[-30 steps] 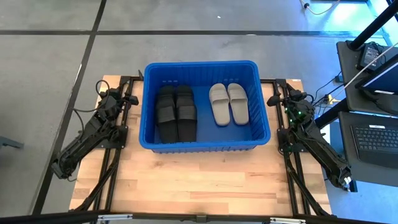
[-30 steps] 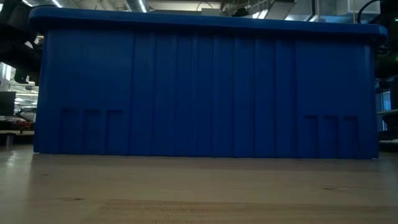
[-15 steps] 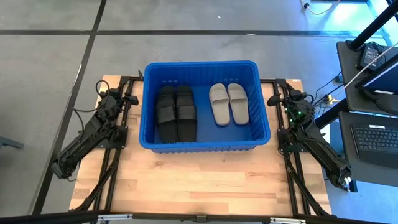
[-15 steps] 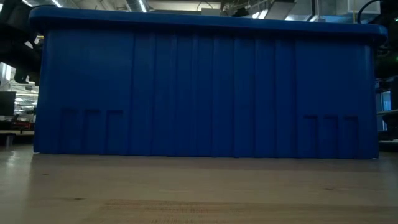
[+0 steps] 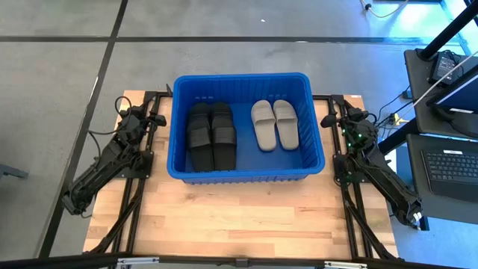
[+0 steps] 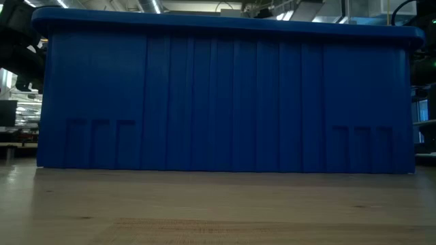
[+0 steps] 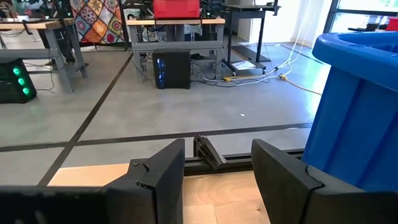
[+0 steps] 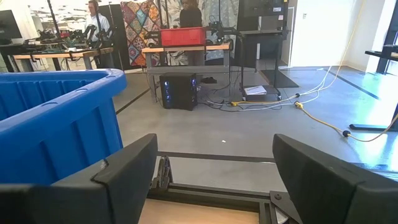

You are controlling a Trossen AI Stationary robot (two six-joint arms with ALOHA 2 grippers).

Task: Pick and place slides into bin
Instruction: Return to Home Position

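Nothing has changed: the black slides (image 5: pixel 211 136) lie left and the grey slides (image 5: pixel 274 125) right in the bin (image 5: pixel 243 77) at the desk's (image 5: pixel 239 217) far middle. The left hand (image 7: pixel 217 149) and right hand (image 8: pixel 216 142) rest open and empty beside the bin's left and right walls.

Bin (image 5: pixel 244 176) mid-table w/ bare tabletop (image 5: pixel 239 217) in front
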